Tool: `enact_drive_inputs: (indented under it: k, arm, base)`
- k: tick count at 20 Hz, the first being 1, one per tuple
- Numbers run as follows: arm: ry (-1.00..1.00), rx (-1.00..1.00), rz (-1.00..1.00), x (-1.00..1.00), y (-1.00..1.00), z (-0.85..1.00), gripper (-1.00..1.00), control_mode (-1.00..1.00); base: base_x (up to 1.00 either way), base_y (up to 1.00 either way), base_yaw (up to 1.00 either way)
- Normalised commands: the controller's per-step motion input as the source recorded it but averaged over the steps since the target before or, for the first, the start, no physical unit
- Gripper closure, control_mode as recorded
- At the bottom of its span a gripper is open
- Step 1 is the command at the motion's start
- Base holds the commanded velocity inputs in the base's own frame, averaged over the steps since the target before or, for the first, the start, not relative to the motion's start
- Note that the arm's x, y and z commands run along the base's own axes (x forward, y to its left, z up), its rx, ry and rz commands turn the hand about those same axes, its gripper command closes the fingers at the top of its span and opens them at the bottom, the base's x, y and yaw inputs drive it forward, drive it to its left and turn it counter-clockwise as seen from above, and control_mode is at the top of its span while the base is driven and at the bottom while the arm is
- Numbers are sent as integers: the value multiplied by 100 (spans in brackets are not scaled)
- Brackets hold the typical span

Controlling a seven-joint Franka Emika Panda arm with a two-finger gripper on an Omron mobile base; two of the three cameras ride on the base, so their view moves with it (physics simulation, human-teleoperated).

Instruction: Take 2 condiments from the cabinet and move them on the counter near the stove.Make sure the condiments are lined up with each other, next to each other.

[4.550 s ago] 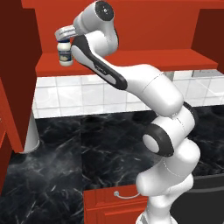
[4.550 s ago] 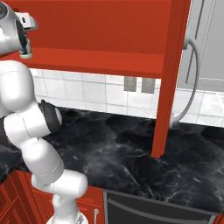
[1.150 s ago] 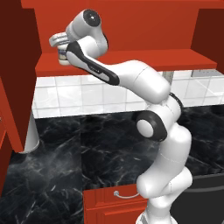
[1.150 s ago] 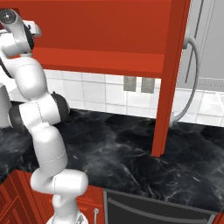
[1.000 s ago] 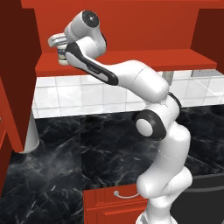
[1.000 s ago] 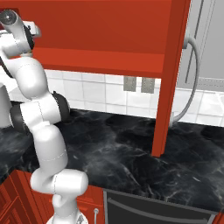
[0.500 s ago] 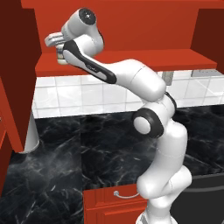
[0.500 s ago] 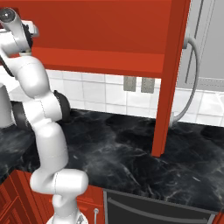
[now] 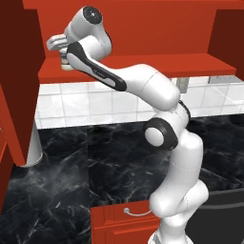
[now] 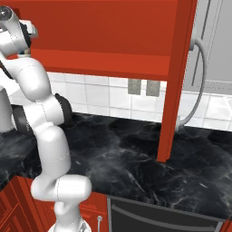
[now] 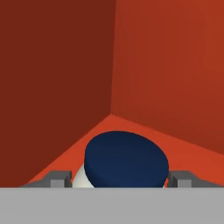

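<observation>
2 claw (image 11: 118,181) fingertips flank the blue-lidded jar (image 11: 124,159) on the red cabinet (image 11: 166,78) shelf, grip unclear, above the black counter (image 9: 62,162).

My fingers flank the white jar with its dark blue lid (image 11: 126,160), which stands on the plain red wooden cabinet shelf (image 11: 188,153) near its back corner, above the black white-veined marble counter (image 9: 62,171).

Glossy veined marble counter (image 9: 62,176); seemingly matt jar lid (image 11: 126,158)
</observation>
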Motion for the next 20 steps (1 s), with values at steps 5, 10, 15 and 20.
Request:
enact_drive_inputs:
  k: [5, 10, 15, 20]
  arm:
    - [0, 0, 0, -28, 0, -8, 100, -100]
    - [-2, 0, 0, -36, -2, -10, 100, -100]
    - [-3, 0, 5, -51, -12, -9, 100, -100]
    - [-3, 1, 11, -67, -39, -10, 100, -100]
  base:
    - [0, 0, 0]
    - [0, 0, 0]
    - [0, 0, 0]
    - [0, 0, 0]
